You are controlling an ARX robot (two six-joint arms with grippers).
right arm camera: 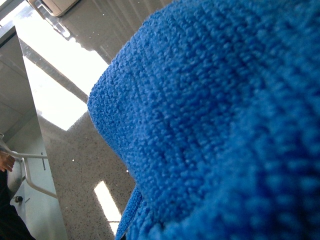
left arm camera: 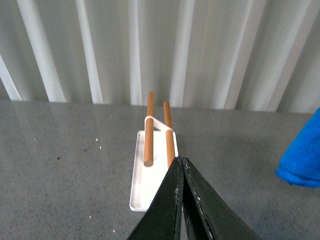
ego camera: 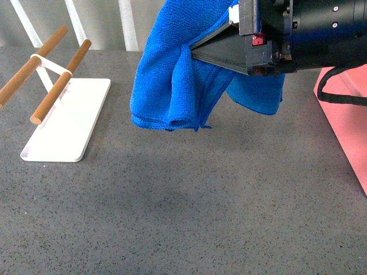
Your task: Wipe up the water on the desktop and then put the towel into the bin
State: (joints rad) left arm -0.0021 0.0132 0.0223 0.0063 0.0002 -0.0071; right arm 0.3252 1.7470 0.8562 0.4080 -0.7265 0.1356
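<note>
Your front camera looked from the robot's body, tilted down over the desktop (ego camera: 172,217); the right gripper (ego camera: 198,51) and the towel (ego camera: 166,86) hung very near its lens. Your left wrist camera looked low along the left gripper (left arm camera: 181,165) toward the white tray (left arm camera: 140,190) and the pale curtain (left arm camera: 160,50) behind. Your right wrist camera sat so close that blue cloth covered most of it. Front and left wrist views shared the tray, its wooden rods (ego camera: 57,86) and part of the towel.
</note>
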